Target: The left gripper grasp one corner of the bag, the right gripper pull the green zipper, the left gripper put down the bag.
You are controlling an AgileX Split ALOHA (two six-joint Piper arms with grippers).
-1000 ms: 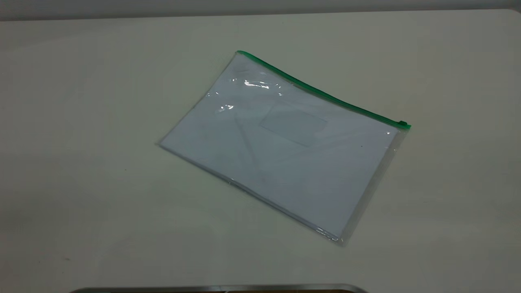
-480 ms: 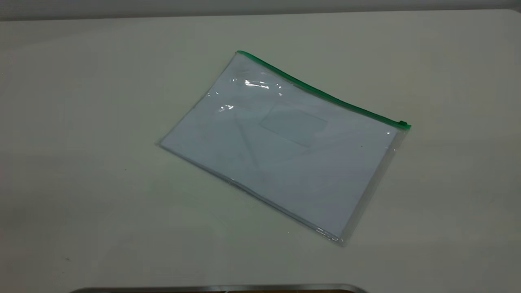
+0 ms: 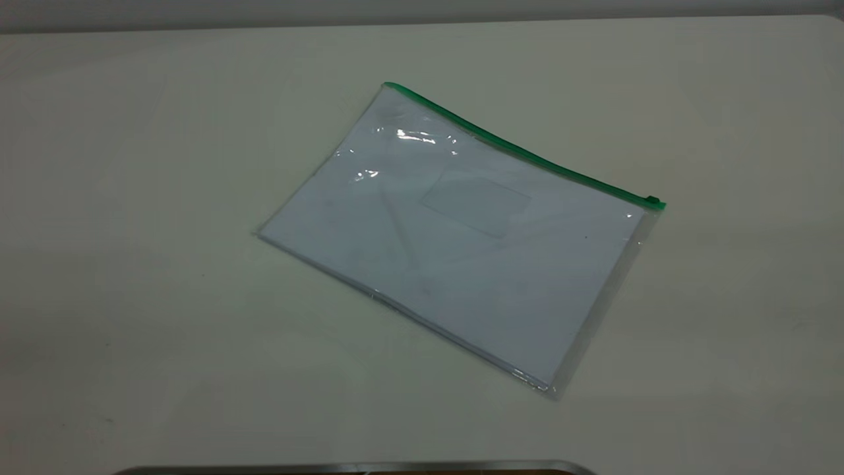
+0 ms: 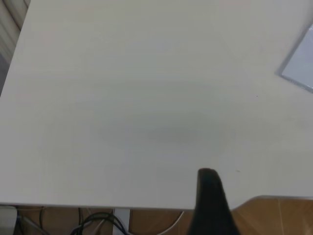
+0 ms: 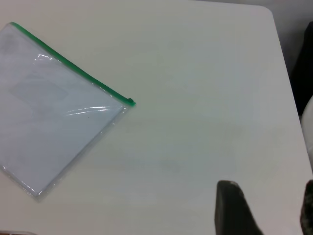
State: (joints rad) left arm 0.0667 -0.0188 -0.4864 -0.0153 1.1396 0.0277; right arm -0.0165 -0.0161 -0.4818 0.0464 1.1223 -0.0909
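Note:
The bag (image 3: 455,237), a clear pouch with white sheets and a small card pocket, lies flat and skewed on the white table (image 3: 132,198). The green zipper (image 3: 521,153) runs along its far edge, with the slider tab (image 3: 653,200) at the right end. No gripper shows in the exterior view. In the right wrist view the bag (image 5: 54,122), zipper (image 5: 73,66) and tab (image 5: 130,102) lie well away from my right gripper (image 5: 269,196), which is open and empty. In the left wrist view one bag corner (image 4: 301,68) shows far from my left gripper (image 4: 261,196), open and empty above the table's edge.
A metal strip (image 3: 356,467) runs along the near table edge. Cables (image 4: 93,223) and wooden floor (image 4: 274,215) show below the table's edge in the left wrist view. The table's rounded corner (image 5: 266,10) shows in the right wrist view.

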